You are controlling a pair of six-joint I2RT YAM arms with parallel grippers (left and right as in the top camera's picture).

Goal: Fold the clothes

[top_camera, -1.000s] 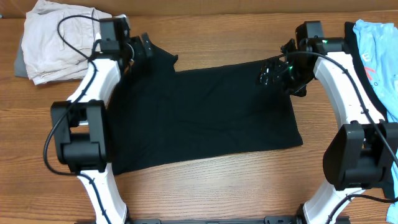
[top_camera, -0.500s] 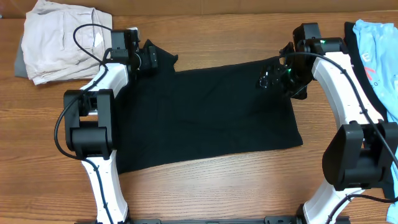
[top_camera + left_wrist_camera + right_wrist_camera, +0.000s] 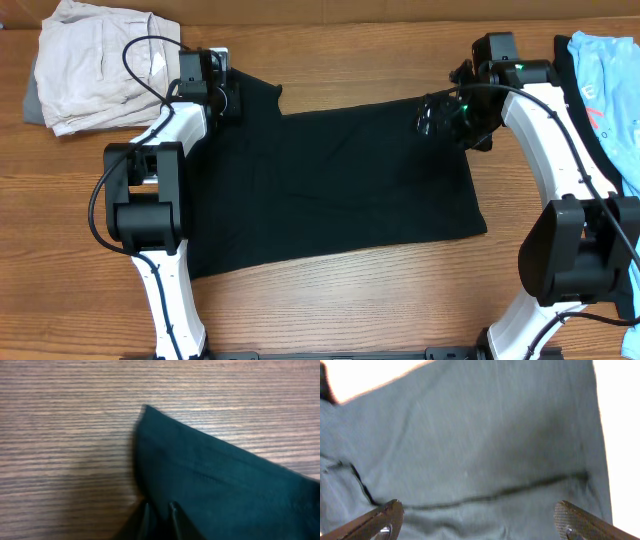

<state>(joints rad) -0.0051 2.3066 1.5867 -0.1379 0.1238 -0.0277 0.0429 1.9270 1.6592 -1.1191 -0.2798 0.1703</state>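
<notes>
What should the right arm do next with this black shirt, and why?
Probably lower the right gripper and close it on the T-shirt. Its fingers stand wide open above the cloth near the shirt's far right edge, while the left gripper looks pinched on the sleeve corner.

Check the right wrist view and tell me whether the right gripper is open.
Yes, the right gripper shows its fingers spread far apart at the frame's lower corners, with the black T-shirt between them.
</notes>
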